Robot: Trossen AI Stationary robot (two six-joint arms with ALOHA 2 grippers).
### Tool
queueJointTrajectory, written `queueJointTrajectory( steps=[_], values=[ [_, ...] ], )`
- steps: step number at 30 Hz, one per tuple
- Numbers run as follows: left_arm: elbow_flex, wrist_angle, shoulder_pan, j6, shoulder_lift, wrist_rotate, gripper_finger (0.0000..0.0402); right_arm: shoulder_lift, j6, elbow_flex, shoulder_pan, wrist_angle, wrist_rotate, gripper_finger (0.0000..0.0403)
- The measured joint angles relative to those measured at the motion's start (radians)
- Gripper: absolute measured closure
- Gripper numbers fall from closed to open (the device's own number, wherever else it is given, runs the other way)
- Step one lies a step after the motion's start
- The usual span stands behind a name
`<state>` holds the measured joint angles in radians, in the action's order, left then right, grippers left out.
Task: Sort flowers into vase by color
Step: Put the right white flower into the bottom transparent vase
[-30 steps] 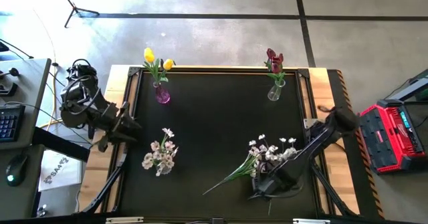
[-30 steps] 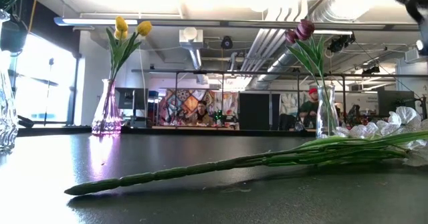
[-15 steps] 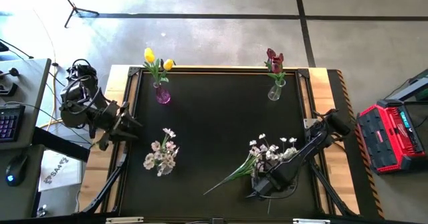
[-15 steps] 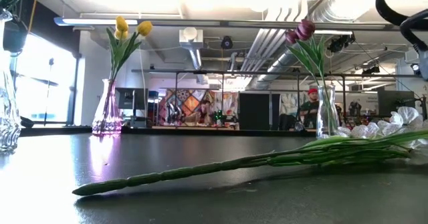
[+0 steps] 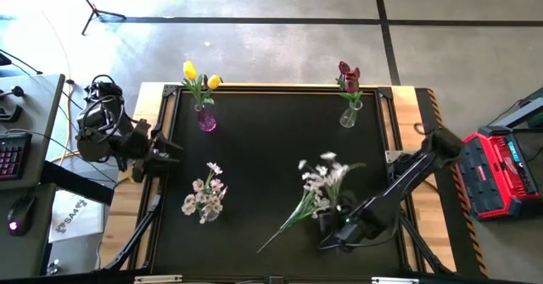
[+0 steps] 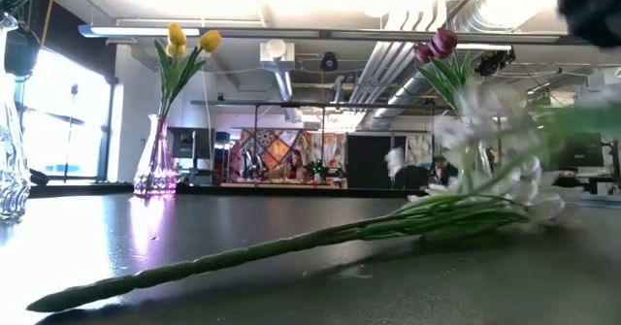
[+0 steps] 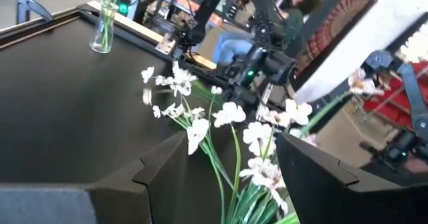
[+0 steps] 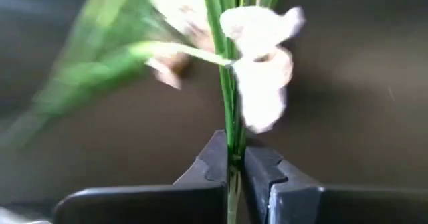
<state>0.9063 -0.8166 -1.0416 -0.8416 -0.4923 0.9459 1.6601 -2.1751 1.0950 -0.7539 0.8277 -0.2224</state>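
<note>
From above we see the right gripper [image 5: 338, 231] low near the worktop's [image 5: 271, 140] front right corner, at the stem of a white flower spray [image 5: 318, 182] whose blossoms point toward the middle of the worktop. Only the right wrist view shows the grip itself: both fingers [image 8: 215, 162] are pressed together on the thin green stems, with a white blossom [image 8: 262, 70] just past them. The low view adds that another white spray lies on the worktop while the held one is raised and blurred. The left gripper [image 5: 168, 153] waits at the left edge, its jaws spread around nothing, and its wrist view looks over a third white spray [image 7: 251, 144], which the high view places beside it, standing near the left edge. Yellow tulips [image 5: 198, 74] stand in a purple vase [image 5: 205, 118] at the back left corner; dark red tulips [image 5: 348, 75] stand in a clear vase [image 5: 348, 114] at the back right.
</note>
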Motion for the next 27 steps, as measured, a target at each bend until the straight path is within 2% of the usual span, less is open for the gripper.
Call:
queueJointTrajectory(
  steps=[4,7,9,11,16,20,23,27],
  values=[
    [0.0,0.007,0.0,-0.013,0.0,0.019,0.0187,-0.112,0.065,0.002,-0.006,0.028,-0.269,0.0398],
    [0.0,0.01,0.0,-0.022,0.0,0.059,0.0187,-0.185,0.211,0.002,0.013,0.019,-0.469,0.04],
    [0.0,0.026,0.0,-0.021,0.0,0.093,0.0187,-0.229,0.376,0.002,0.043,-0.022,-0.54,0.04],
    [0.0,0.051,0.0,-0.021,0.0,0.129,0.0187,-0.261,0.566,0.002,0.09,-0.086,-0.566,0.0401],
    [0.0,0.118,0.0,-0.019,-0.004,0.165,0.0187,-0.31,1.072,0.002,0.217,-0.37,-0.569,0.0402],
    [0.0,0.183,0.0,0.021,-0.012,0.165,0.0187,-0.314,1.436,0.002,0.31,-0.656,-0.473,0.0402],
    [-0.001,0.254,0.0,0.105,-0.015,0.163,0.0187,-0.311,1.593,0.003,0.39,-0.803,-0.344,0.0402],
    [-0.001,0.355,0.0,0.276,-0.015,0.164,0.0187,-0.294,1.684,0.003,0.495,-0.907,-0.198,0.0402]
  ],
)
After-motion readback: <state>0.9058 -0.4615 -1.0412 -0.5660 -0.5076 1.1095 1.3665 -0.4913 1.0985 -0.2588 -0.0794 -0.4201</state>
